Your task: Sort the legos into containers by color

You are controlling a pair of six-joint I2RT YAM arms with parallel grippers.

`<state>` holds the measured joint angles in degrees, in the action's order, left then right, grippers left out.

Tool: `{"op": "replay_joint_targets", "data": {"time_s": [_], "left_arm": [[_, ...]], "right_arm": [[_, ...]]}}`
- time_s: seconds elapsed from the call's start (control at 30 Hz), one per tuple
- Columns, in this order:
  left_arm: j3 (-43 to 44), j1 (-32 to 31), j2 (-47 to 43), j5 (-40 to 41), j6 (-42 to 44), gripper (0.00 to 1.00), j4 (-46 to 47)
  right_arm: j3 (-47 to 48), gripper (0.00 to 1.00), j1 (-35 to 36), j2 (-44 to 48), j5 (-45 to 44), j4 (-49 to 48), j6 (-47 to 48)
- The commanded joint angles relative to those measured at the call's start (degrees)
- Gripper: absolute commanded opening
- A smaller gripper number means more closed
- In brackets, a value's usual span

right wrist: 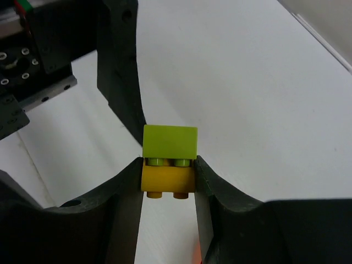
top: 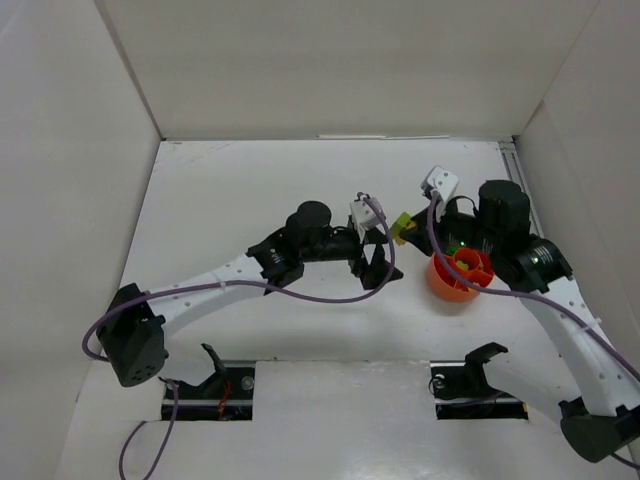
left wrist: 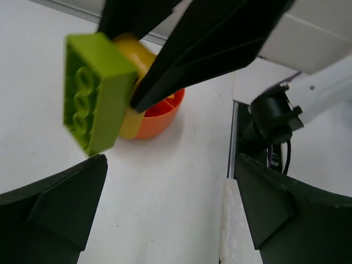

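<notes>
While the right gripper [right wrist: 168, 161] is clamped on the yellow brick [right wrist: 168, 180], a lime green brick [right wrist: 170, 142] sits stuck on its underside, so I am carrying two colours as one piece. My left gripper [left wrist: 165, 212] stands wide apart and holds nothing. In the top view it hangs at about 7 o'clock of the pair, close by. The orange bowl [top: 447, 283] rests on the table at about 4 o'clock of the pair, with some sorted bricks already in it.

I judge the main risk to be the joint. If I let go over the bowl now, both colours land in one compartment. If the left fingers close off-centre on the lime brick, they could lever the yellow one out of its narrow side grip, or snap the lime one off onto the table.
</notes>
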<state>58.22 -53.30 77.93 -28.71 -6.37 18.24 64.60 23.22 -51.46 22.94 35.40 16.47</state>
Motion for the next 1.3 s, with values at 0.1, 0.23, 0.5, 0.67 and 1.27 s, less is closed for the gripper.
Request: {"op": "replay_joint_targets", "data": {"time_s": [0.1, 0.23, 0.5, 0.67, 1.27], "left_arm": [[-1.44, 0.30, -5.15, -10.40, 8.65, 0.97, 0.13], [-3.37, 0.82, -7.70, -9.18, 10.06, 0.97, -1.27], [-4.51, 4.69, -11.48, -7.50, 12.79, 0.97, -4.53], [-5.31, 5.31, -12.19, -7.59, 13.57, 0.97, -3.21], [0.32, 5.31, -4.89, -18.04, 16.74, 0.53, -3.30]], "right_arm": [[2.90, 0.00, 0.16, -3.38, 24.60, -8.94, 3.04], [3.95, 0.00, 0.16, -4.44, 24.61, -5.18, 7.51], [5.54, 0.00, 0.16, -5.66, 27.94, 4.32, 14.20], [5.54, 0.00, 0.16, -6.90, 33.22, 7.39, 18.06], [6.07, 0.00, 2.09, -9.89, 32.78, 9.42, 19.21]]}}
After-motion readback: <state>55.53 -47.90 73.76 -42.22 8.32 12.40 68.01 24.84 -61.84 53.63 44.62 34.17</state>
